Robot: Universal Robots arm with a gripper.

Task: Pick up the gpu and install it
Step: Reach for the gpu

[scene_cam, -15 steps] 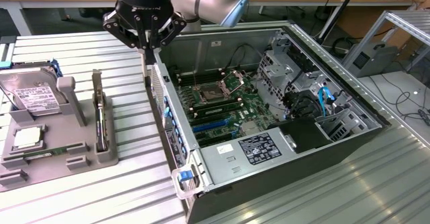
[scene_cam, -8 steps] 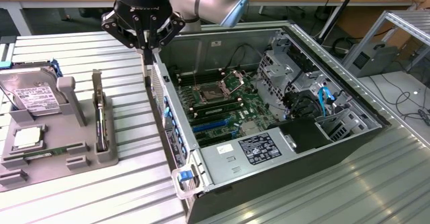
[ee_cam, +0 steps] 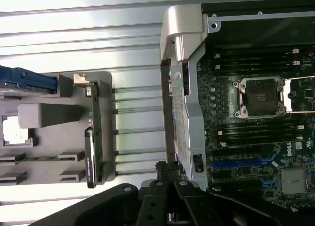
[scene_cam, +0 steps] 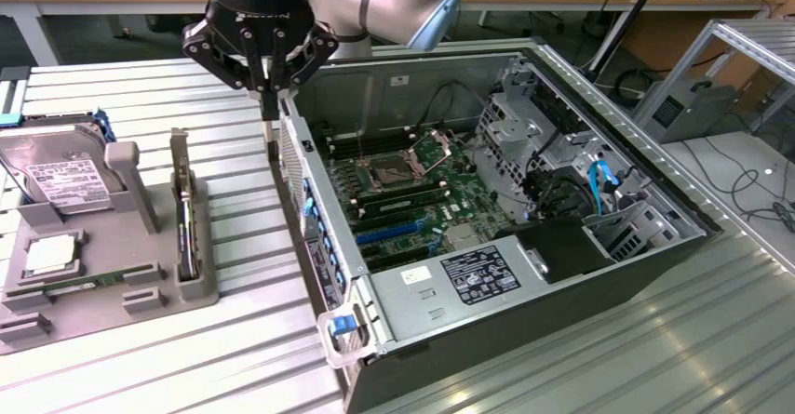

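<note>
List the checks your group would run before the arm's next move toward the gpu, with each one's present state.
1. The gpu stands on edge in the grey holder: ok.
2. The hand is empty: ok, shut on nothing.
3. The hand is lined up over the gpu: not ok, it hangs by the case wall, beside the holder.
4. The case is open and the motherboard is exposed: ok.
5. The blue slots are unoccupied: ok.
6. The gpu's connector edge is undamaged: cannot tell.

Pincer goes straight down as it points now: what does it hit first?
Probably the top edge of the case's rear wall, directly under the pincer; depth is unclear, so it could instead slip past onto the slatted table beside it.
</note>
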